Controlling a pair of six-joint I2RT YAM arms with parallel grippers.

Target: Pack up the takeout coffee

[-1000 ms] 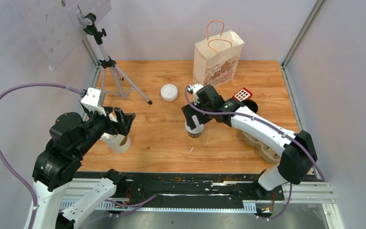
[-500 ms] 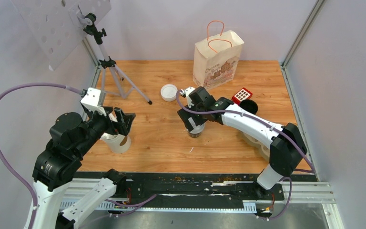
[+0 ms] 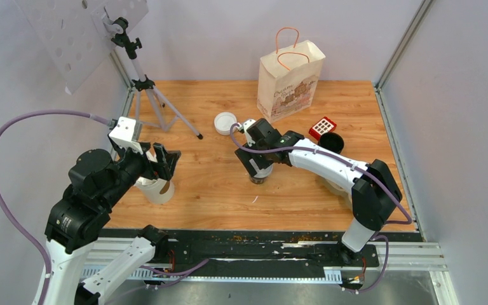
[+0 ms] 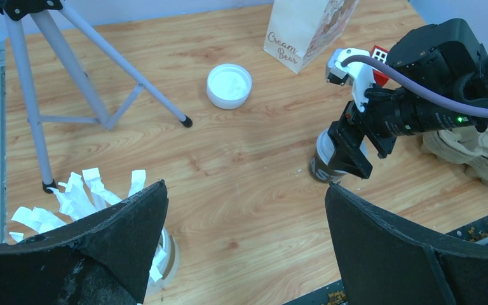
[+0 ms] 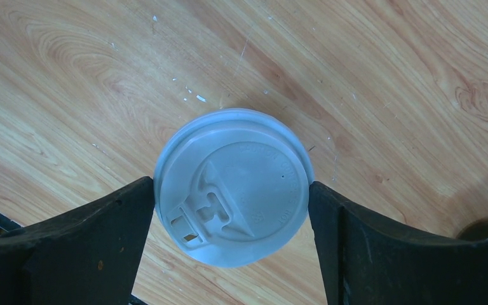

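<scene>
Takeout coffee cup, light and crushable, best gripped beneath its lid; right fingers flank it, grip uncertain; left fingers spread wide.

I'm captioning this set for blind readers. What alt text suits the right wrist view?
A coffee cup's white sip lid, seen from straight above, sits between the right gripper's two black fingers, which reach its rim on both sides; whether they press it is unclear. Beneath is a wooden table with a few pale specks.
</scene>
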